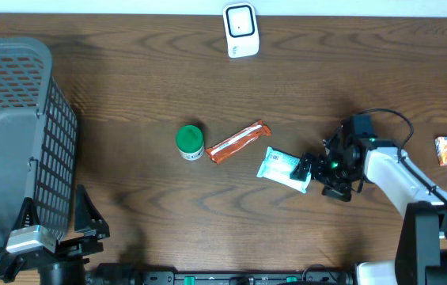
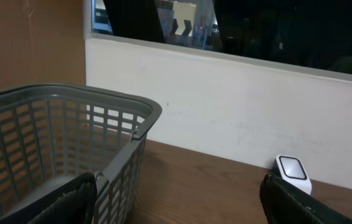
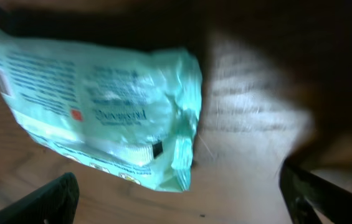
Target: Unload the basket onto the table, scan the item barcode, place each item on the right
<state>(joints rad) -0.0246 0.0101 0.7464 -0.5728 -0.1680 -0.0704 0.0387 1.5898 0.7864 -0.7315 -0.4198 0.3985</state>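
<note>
Overhead: even, diffuse light, wood grain of the worktop (image 1: 128, 103) sharp throughout. Soft shadow beside the basket (image 1: 17, 127), a darker one under the right arm (image 1: 397, 178). White scanner (image 1: 240, 30) close to clipping.

Left wrist: wall (image 2: 225, 112) bright and in focus, window (image 2: 256, 31) black with faint reflections. Left hand (image 2: 182, 208) fingers (image 2: 70, 202) dark and soft at the bottom edge.

Right wrist: dim, heavy blur. Packet (image 3: 101, 112) print smeared, unreadable. Top of frame in deep shadow, one washed-out bright patch on the wood at right. Right hand (image 3: 182, 199) fingers (image 3: 38, 202) are black silhouettes.
</note>
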